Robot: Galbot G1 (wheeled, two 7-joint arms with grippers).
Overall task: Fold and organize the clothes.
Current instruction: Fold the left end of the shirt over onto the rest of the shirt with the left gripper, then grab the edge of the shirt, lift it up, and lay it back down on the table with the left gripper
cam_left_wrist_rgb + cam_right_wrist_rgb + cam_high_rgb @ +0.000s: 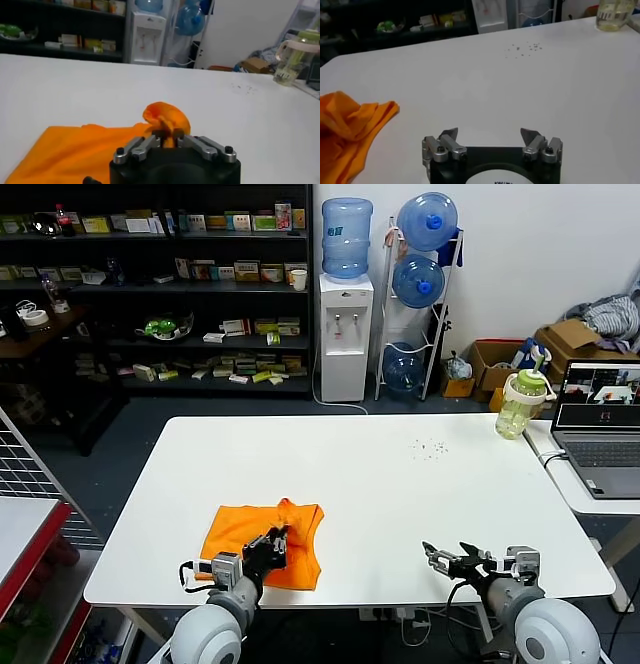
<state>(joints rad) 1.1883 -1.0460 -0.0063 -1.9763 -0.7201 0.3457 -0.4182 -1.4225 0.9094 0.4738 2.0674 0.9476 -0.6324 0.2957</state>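
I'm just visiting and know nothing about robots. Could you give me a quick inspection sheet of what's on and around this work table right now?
Surface: white table, a few dark specks toward the far side.
Job's things: orange T-shirt lying rumpled near the front left edge, one fold pinched up.
Clutter: green-lidded bottle at the far right corner; laptop on a side table.
Hands: left hand closed on a raised fold of the T-shirt; right hand open over bare table, holding nothing.
Cables: wires at both wrists and hanging under the table's front edge.
Surroundings: stocked shelves, water dispenser, spare water jugs, cardboard boxes.
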